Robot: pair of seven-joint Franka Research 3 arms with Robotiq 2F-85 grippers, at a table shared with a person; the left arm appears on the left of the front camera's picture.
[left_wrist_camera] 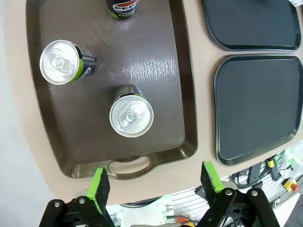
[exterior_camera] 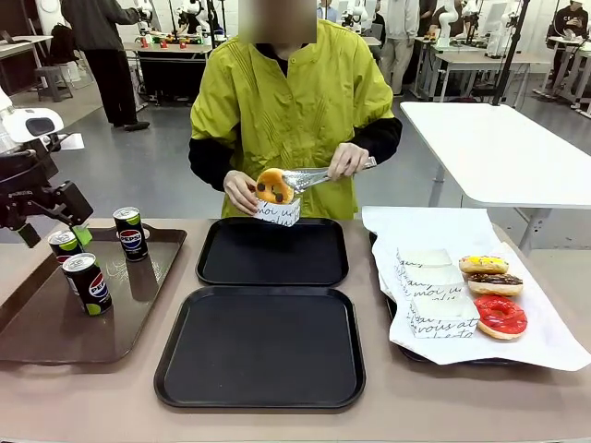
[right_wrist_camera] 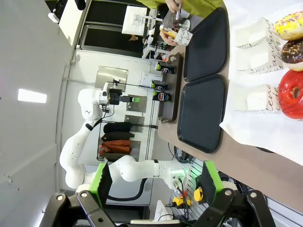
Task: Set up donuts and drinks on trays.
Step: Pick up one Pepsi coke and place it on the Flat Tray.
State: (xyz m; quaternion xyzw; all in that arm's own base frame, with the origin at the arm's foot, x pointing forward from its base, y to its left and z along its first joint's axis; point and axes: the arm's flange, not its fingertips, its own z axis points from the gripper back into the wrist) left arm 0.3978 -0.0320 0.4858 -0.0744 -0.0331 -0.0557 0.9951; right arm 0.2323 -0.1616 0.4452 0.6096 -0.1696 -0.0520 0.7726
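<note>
A person holds a chocolate-spotted donut (exterior_camera: pixel 274 186) in metal tongs (exterior_camera: pixel 319 176) over a white paper holder (exterior_camera: pixel 278 213), above the far black tray (exterior_camera: pixel 272 251). The near black tray (exterior_camera: pixel 260 346) is bare. Three Pepsi cans (exterior_camera: pixel 130 233) (exterior_camera: pixel 65 245) (exterior_camera: pixel 89 282) stand on the brown tray (exterior_camera: pixel 55 323). My left gripper (exterior_camera: pixel 55 235) hovers open over that tray's left side, above the cans (left_wrist_camera: pixel 131 113) (left_wrist_camera: pixel 64 61), with nothing between its green pads (left_wrist_camera: pixel 99 187). My right gripper (right_wrist_camera: pixel 156 179) is open and holds nothing, off the table's right end, beside the red donut (right_wrist_camera: pixel 291 93).
A white-paper-lined tray (exterior_camera: pixel 545 341) at the right carries yellow (exterior_camera: pixel 483 265), chocolate (exterior_camera: pixel 495 283) and red (exterior_camera: pixel 500 317) donuts and three paper holders (exterior_camera: pixel 434 277). A white table (exterior_camera: pixel 499 148) stands behind it at the right.
</note>
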